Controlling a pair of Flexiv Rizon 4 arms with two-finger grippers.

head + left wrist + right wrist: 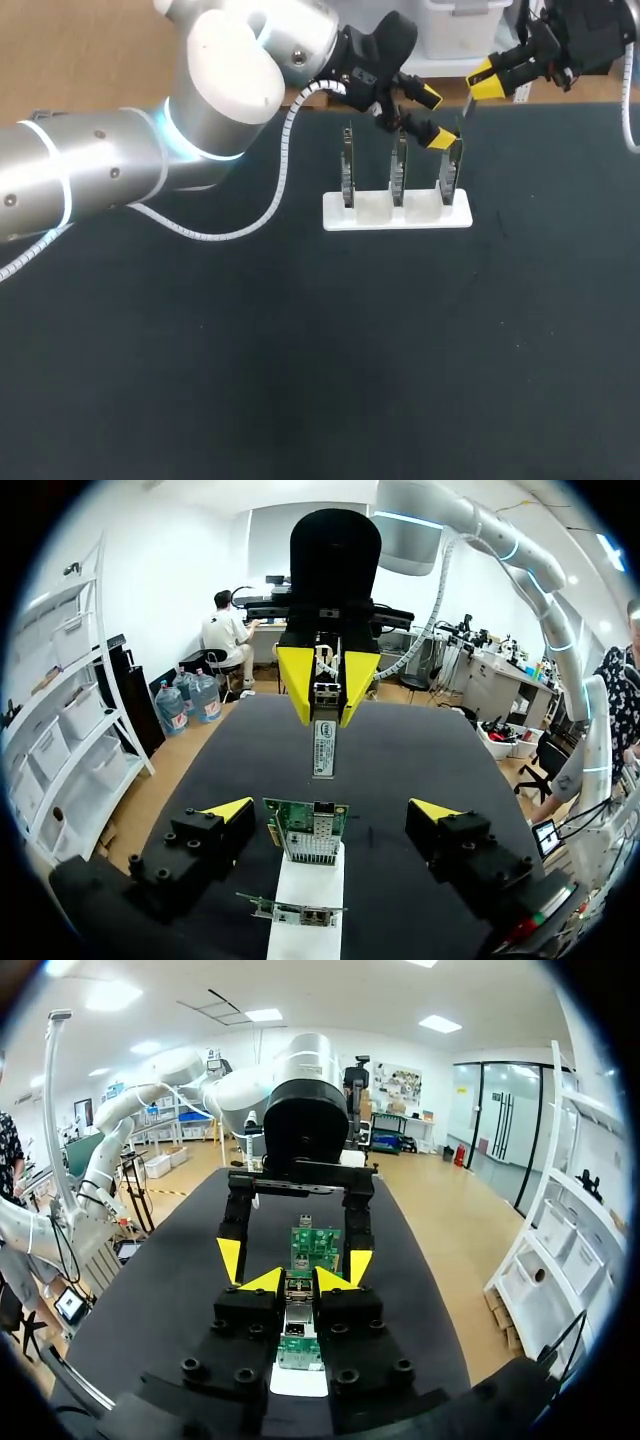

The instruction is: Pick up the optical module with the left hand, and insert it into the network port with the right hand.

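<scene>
Left end effector (pixel 332 809), spread, flanks the network card (pixel 305 835); right end effector (pixel 327 695) pinches the optical module (pixel 323 748) upright, just above the network port (pixel 322 808).

Three cameras, one shared middle
Head looks down from behind; wrist cameras face each other closely, sharing the white stand (pixel 375 214) ahead of my fingers (pixel 232 808).

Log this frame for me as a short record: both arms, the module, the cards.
left pincer: open, a finger on either side of the end card, not touching it
right pincer: shut on the module
module: held above the table, pointing toward the end card, short of it
stand: white, holds the end card and two more upright in a row
stage: module in right pincer, not yet inserted
</scene>
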